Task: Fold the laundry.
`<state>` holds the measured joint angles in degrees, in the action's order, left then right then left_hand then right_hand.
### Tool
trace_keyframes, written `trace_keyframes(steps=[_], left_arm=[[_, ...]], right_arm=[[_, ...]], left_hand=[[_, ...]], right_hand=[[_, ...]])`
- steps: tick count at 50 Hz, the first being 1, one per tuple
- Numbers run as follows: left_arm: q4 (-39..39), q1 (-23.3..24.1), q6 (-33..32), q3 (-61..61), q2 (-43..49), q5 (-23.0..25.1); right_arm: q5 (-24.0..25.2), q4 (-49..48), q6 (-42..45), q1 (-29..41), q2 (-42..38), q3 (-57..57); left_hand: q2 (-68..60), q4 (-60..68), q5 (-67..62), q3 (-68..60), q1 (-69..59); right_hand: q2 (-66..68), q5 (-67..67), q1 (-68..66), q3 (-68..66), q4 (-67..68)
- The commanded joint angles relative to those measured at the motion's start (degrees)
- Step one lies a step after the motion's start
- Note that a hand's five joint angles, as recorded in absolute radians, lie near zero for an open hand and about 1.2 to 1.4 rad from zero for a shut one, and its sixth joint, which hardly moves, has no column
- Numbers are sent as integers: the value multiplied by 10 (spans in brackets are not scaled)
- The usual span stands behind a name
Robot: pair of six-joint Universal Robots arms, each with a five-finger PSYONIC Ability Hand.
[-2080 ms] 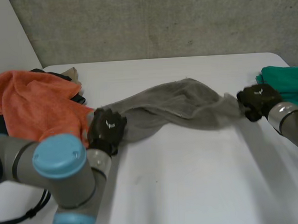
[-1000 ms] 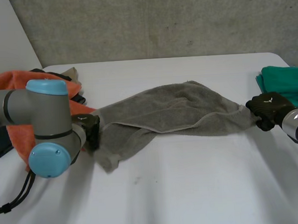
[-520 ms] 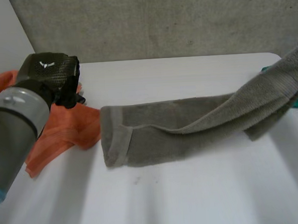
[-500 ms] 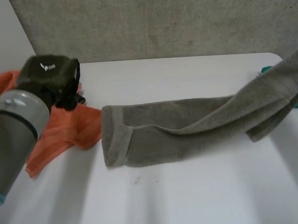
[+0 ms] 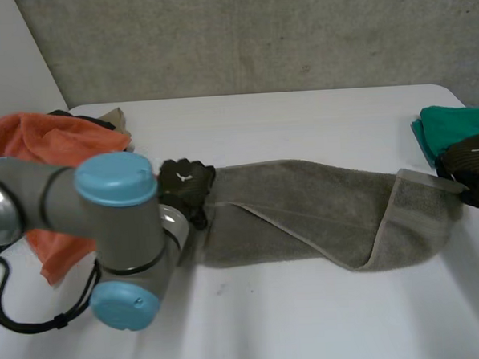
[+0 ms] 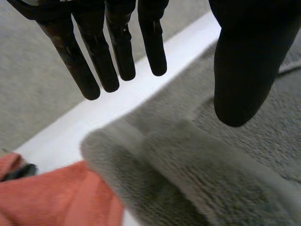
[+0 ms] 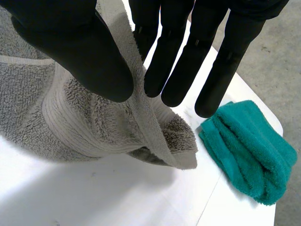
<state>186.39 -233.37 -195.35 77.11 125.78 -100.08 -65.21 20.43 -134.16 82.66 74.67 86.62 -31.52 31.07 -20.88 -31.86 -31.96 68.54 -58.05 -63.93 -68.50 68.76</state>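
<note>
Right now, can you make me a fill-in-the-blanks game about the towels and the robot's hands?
1. The long towel lying between both hands is ___ in colour.
2. The right hand pinches the towel's end between its fingers and its ___.
3. The left hand has straight fingers, so it is ___ and holds nothing.
4. The folded teal cloth lies beside the ___ hand.

Missing words: grey; thumb; open; right.

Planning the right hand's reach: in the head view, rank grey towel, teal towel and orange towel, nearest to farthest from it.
1. grey towel, pinched in the right hand.
2. teal towel, just beside it.
3. orange towel, across the table.
</note>
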Motion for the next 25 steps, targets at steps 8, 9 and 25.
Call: trace_keyframes(steps=[8,9,25], left_arm=[[-88,5,-8,-104,96,-46],[-88,5,-10,-106,96,-47],[-78,10,-21,-34,-154,-99]], right_arm=[[2,-14,2,-6,0,14],[3,-14,2,-6,0,14],[-6,16,5,-11,60,-65]], left_hand=[[-138,142,-144,-135,-134],[-203,208,-210,-200,-199],[-485,489,-491,-481,-480]], right_hand=[[115,-119,-161,-115,112],[115,-119,-161,-115,112],[115,-119,-161,-115,112]])
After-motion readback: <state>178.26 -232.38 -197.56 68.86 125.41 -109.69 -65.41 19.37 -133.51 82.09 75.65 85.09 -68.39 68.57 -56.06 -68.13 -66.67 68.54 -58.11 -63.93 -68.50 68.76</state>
